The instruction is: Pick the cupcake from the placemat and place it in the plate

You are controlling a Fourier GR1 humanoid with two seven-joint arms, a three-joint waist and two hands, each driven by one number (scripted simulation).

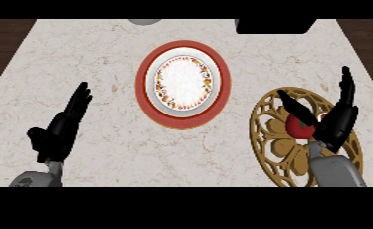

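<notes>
A red-rimmed white plate [183,84] with a patterned inner ring lies in the middle of the marble counter. At the lower right lies a round golden openwork placemat [273,136]. On it sits the cupcake [298,126], seen as a red top partly hidden by my right hand [336,123]. That hand hovers over the placemat with fingers straight and the thumb spread to the left, the cupcake between thumb and palm, not clasped. My left hand [62,124] rests open at the lower left, fingers pointing up.
A black object [275,24] stands at the counter's far edge on the right, and a grey rounded object [145,21] peeks in at the far edge near the middle. Dark wood shows beyond both far corners.
</notes>
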